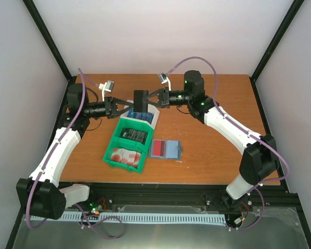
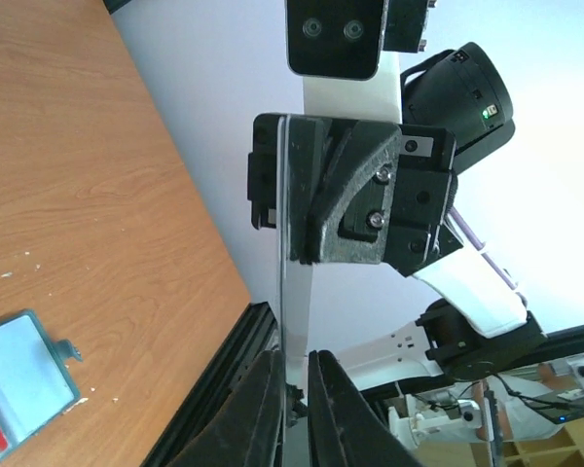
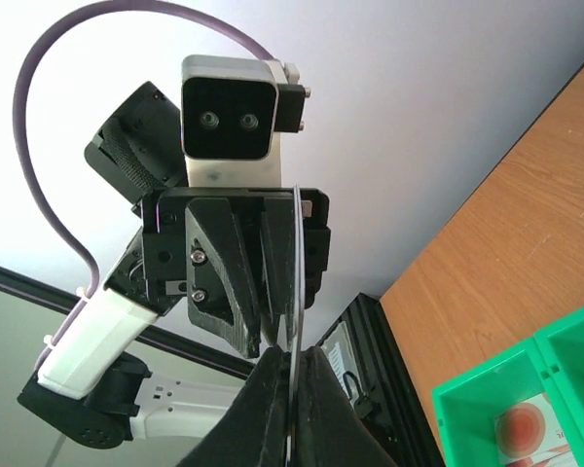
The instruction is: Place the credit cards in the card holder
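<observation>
card holder point(image 1: 167, 149) right of bins point(image 1: 130, 137) — touching

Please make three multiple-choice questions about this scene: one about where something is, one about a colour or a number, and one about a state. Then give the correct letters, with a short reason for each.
1. Where does the card holder lie?
A. inside the green bin
B. on the table, right of the green bin
C. at the table's far right corner

2. What colour is the bin holding cards nearest the arm bases?
A. green
B. yellow
C. black

3. How is the dark card held above the bins?
A. it lies loose on the table
B. the left gripper alone holds it
C. the right gripper alone holds it

Answers: B, the card holder lies open on the wood beside the green bin. A, its walls are bright green. C, the left gripper and right gripper meet at the card, but only the right gripper's fingers are closed on it.
</observation>
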Motion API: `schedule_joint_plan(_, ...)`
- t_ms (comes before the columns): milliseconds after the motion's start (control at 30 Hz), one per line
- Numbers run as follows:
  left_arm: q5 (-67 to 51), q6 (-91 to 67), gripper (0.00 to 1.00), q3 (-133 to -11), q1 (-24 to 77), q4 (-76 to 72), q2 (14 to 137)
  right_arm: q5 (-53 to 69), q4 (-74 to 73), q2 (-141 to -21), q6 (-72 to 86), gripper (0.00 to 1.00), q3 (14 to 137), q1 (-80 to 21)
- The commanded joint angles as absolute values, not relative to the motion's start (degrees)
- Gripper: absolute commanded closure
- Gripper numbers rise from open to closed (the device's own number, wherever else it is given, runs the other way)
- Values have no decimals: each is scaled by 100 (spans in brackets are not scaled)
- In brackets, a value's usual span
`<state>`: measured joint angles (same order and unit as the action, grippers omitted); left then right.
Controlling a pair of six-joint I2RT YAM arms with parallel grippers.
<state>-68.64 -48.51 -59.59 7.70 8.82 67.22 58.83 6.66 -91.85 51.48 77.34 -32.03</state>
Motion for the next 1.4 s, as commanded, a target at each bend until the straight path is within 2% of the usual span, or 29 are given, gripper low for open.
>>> schedule_joint_plan(0, -7363, -5256, 90, -5929, 712, 268, 6487, 5932, 448, -9356, 4922, 97, 7950, -3059)
schedule_joint_plan(133, -7233, -5302, 90, -5924, 706, 261, 6507, 6131, 656, -9387, 4981, 97, 7909, -3059)
schedule_joint_plan(267, -7008, -5489, 68, -5967, 703, 90, 6520, 6450, 934, -9303, 5014, 97, 7869, -3057)
schedule_joint_plan(300, -6951, -5508, 66, -6001, 703, 88, 6529, 6515, 973, -9269, 5006, 97, 7848, -3063)
schedule_joint_plan(667, -6977, -6043, 53, -6134, 702, -512, 6610, 7071, 1409, -9020, 4922, 97, 7631, -3321)
schedule_joint_plan(733, -7048, -6163, 53, -6095, 703, -694, 6589, 7067, 1423, -9007, 4910, 97, 7658, -3372)
schedule_joint_plan(1000, -7085, -6514, 72, -5907, 703, -1182, 6458, 7092, 1833, -8993, 5143, 97, 7638, -3400)
schedule_joint_plan(1100, -7069, -6699, 73, -5803, 703, -1421, 6398, 7101, 1905, -8959, 5144, 97, 7638, -3410)
schedule_joint_plan(1267, -6895, -6955, 68, -5646, 703, -1763, 6257, 7093, 1970, -8955, 5186, 97, 7638, -3410)
schedule_joint_plan(1367, -6704, -6985, 70, -5572, 696, -1707, 6186, 7101, 2171, -8935, 5286, 97, 7597, -3410)
